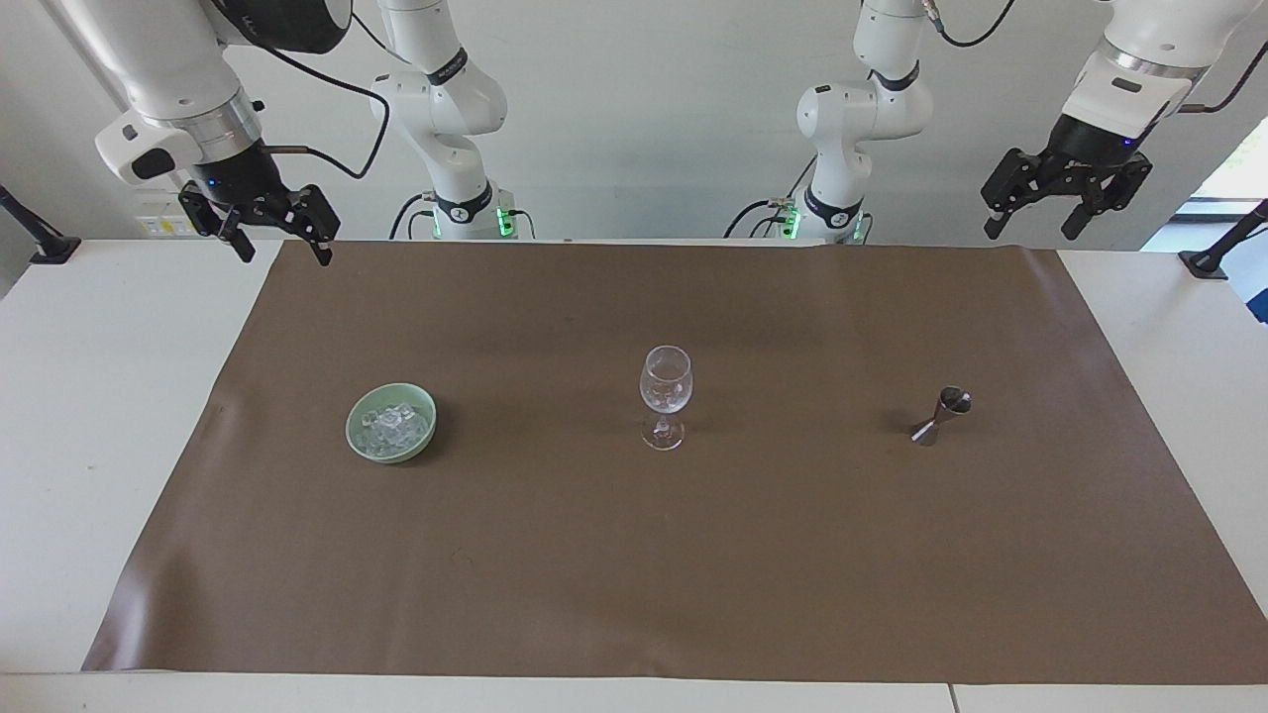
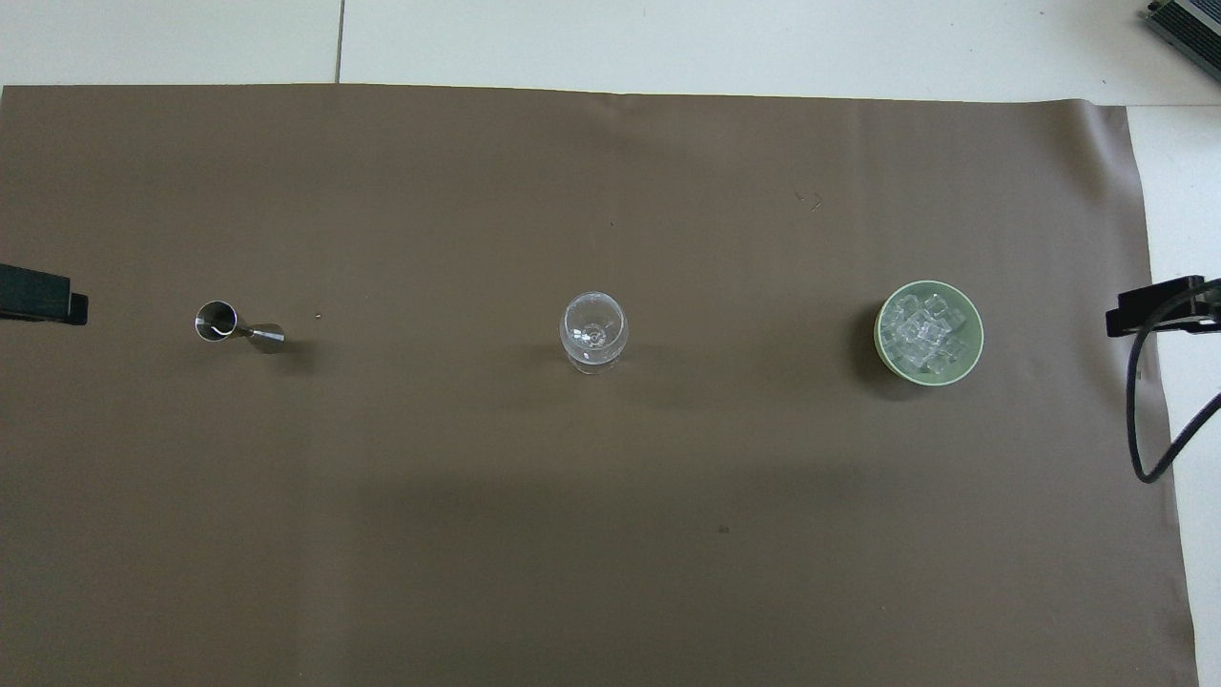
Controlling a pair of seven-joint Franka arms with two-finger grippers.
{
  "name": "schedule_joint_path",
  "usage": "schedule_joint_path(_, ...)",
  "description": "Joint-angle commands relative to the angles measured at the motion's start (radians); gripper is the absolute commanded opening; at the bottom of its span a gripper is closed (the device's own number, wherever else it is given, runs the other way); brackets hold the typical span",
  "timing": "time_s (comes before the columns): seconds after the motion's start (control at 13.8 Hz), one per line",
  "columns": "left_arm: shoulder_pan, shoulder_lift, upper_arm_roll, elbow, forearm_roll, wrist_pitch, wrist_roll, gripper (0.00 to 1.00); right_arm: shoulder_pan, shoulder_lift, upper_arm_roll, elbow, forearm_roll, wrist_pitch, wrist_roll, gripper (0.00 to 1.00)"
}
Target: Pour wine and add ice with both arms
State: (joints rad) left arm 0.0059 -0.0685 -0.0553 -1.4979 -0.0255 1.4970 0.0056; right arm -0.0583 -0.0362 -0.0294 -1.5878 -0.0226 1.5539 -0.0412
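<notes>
We see clear glassy ice cubes in a pale green bowl toward the right arm's end; our left gripper and right gripper hang released, holding nothing.

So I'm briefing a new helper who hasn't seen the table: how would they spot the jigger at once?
Start from the brown mat covering the table; three things stand in a row across its middle. The jigger is at the left arm's end, apart from the wine glass. It alone is metal, a small hourglass-shaped double cup.
</notes>
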Motion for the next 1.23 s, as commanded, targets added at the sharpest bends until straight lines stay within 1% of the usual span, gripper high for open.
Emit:
schedule_joint_path(0.0,-0.014,0.010,0.009,0.016,-0.007,0.003,-0.001,1.00,-0.006,-0.010,0.006,-0.004,0.007,-0.003,0.014,1.00)
schedule_joint_path(0.14,-0.015,0.038,0.012,0.039,-0.007,-0.001,0.005,1.00,-0.006,-0.010,0.006,-0.004,0.007,-0.003,0.014,1.00)
schedule_joint_path(0.22,-0.023,0.074,0.037,0.088,-0.008,-0.015,0.005,1.00,-0.006,-0.010,0.006,-0.004,0.007,-0.003,0.014,1.00)
schedule_joint_path(0.36,-0.038,0.180,0.080,0.233,-0.014,-0.072,0.005,1.00,-0.006,-0.010,0.006,-0.004,0.007,-0.003,0.014,1.00)
schedule_joint_path(0.51,-0.037,0.269,0.090,0.323,-0.013,-0.086,0.005,1.00,-0.006,-0.010,0.006,-0.004,0.007,-0.003,0.014,1.00)
schedule_joint_path(0.65,-0.035,0.337,0.109,0.364,-0.017,-0.083,0.005,1.00,-0.006,-0.010,0.006,-0.004,0.007,-0.003,0.014,1.00)
schedule_joint_path(0.72,-0.037,0.373,0.130,0.390,-0.022,-0.086,0.002,1.00,-0.006,-0.010,0.006,-0.004,0.009,-0.003,0.014,1.00)
schedule_joint_path(0.8,-0.037,0.393,0.159,0.398,-0.040,-0.080,0.001,1.00,-0.006,-0.010,0.006,-0.004,0.009,-0.003,0.014,1.00)
schedule_joint_path(0.94,-0.038,0.439,0.259,0.400,-0.153,-0.067,-0.001,1.00,-0.006,-0.010,0.006,-0.004,0.009,-0.003,0.014,1.00)
schedule_joint_path(1.01,-0.041,0.450,0.288,0.395,-0.204,-0.037,-0.002,1.00,-0.006,-0.010,0.006,-0.004,0.007,-0.003,0.014,1.00)
schedule_joint_path(1.16,-0.041,0.489,0.298,0.387,-0.234,-0.014,-0.012,1.00,-0.006,-0.010,0.006,-0.004,0.007,-0.003,0.014,1.00)
